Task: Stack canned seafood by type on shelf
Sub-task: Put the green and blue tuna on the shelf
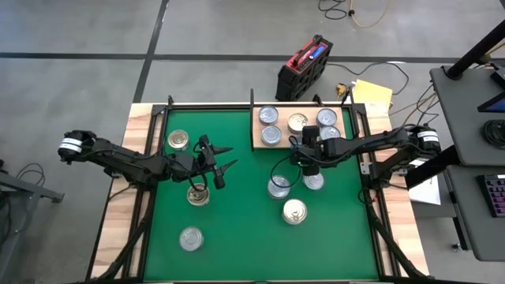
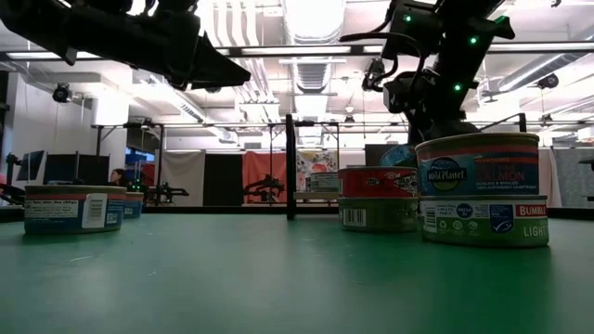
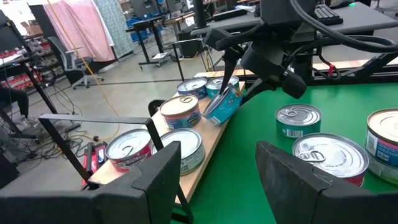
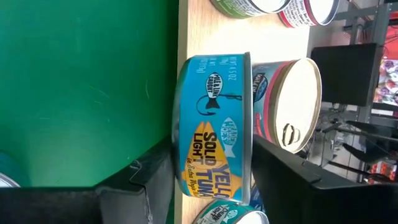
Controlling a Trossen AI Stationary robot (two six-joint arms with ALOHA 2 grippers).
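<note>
While left hand (image 1: pixel 223 158) hovers open | right hand (image 4: pixel 205 165) straddles tilted blue tin (image 4: pixel 214 127)

Blue tuna tin (image 4: pixel 214 127) tilted at pale shelf (image 1: pixel 256 136) edge; other tins (image 1: pixel 294 211) probably loose on mat.

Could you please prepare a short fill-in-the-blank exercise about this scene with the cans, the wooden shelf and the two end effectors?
1. The right end effector is at a blue can of yellow-labelled ____.
2. That can is above the pale wooden ____, at the edge beside the green mat.
3. The left end effector hovers over the mat with its fingers ____.
4. In the low view, the can nearest the camera is stacked on ____ can.

Missing words: tuna; shelf; open; another
</note>
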